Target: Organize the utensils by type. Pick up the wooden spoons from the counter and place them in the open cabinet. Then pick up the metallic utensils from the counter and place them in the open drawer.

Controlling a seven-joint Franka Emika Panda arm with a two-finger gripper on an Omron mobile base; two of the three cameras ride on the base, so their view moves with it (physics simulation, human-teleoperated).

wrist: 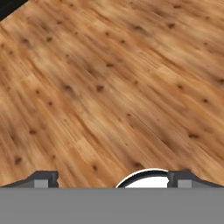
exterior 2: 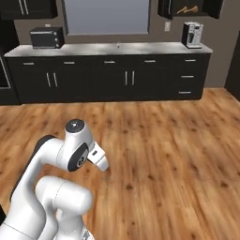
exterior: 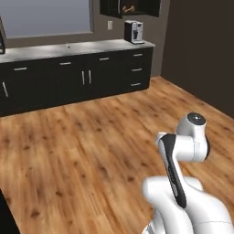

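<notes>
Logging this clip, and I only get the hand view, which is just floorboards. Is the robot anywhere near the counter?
Observer: No. The counter runs along the far wall, with open floor between it and the base.
Operator: Can you see utensils on it?
Observer: Too small to tell from here. A microwave sits near its left end and a coffee machine at its right end.
Operator: Is the cabinet open?
Observer: Yes. The wall cabinet above the coffee machine stands open, with something orange-brown inside.
</notes>
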